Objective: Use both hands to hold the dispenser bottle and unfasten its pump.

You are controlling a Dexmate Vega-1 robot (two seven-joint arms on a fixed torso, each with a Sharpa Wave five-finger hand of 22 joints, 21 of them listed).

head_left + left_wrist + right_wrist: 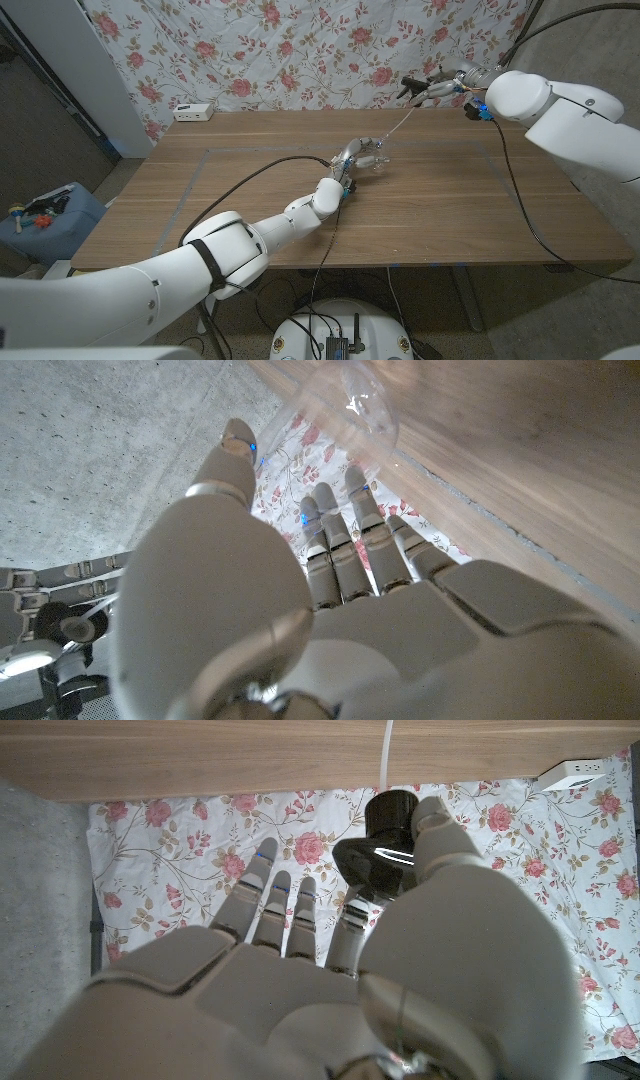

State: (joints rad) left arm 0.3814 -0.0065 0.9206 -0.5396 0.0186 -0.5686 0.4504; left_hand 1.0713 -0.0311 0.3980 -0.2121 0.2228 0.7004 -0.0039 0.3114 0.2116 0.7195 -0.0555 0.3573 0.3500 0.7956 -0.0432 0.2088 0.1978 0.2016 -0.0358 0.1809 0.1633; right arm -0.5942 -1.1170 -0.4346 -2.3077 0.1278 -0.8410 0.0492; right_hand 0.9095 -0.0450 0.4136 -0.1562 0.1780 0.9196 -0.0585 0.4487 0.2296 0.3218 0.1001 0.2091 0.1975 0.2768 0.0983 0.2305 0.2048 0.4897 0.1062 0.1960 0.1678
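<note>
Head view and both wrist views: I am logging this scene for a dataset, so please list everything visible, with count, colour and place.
dispenser bottle: one, clear, mid-table, held by the left hand
pump: one, black head with a thin white tube, lifted out of the bottle, held by the right hand
power strip: one, white, far left table corner
table: one, brown wood
floral cloth: one, white with pink roses, behind the table
blue box: one, on the floor, left
left hand: grips the bottle
right hand: raised, pinches the pump
</note>
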